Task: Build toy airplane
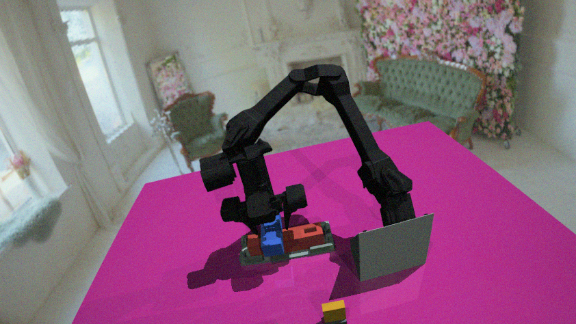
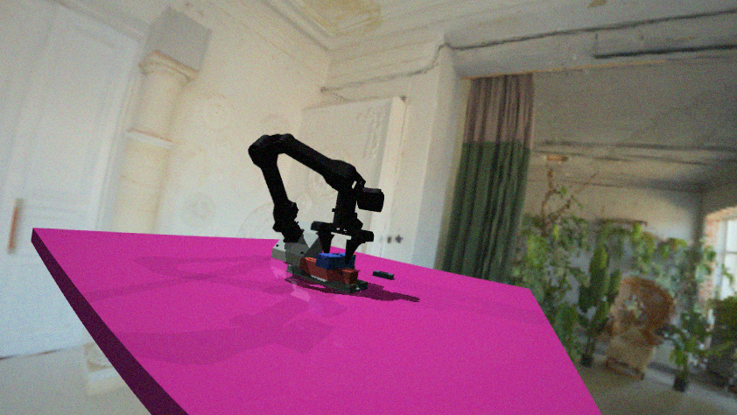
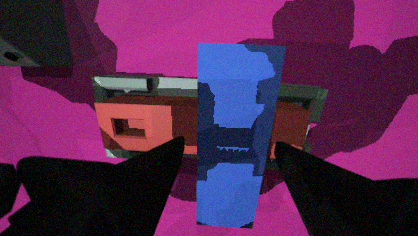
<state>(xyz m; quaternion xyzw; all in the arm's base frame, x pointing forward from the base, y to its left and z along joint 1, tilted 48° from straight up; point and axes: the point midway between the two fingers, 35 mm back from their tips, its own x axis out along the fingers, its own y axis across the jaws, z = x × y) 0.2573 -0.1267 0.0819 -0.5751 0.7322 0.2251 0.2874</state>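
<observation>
The red fuselage (image 1: pixel 306 237) (image 2: pixel 330 273) (image 3: pixel 150 125) lies flat in the grey-green jig cradle (image 1: pixel 298 254) (image 2: pixel 355 284) (image 3: pixel 130 83). The blue wing (image 1: pixel 271 239) (image 2: pixel 333 260) (image 3: pixel 240 100) sits crosswise on top of the fuselage. My gripper (image 1: pixel 271 227) (image 2: pixel 336 252) (image 3: pixel 229 144) is open; its black fingers straddle the wing with a gap on each side. An empty rectangular socket (image 3: pixel 127 127) shows near the fuselage's other end. A small yellow block (image 1: pixel 333 310) lies alone at the table's front edge.
A grey upright plate (image 1: pixel 388 249) (image 2: pixel 296 251) stands at the arm's base, right of the jig in the top view. A small dark flat piece (image 2: pixel 382 274) lies on the magenta table (image 1: pixel 463 241) beside the jig in the exterior view.
</observation>
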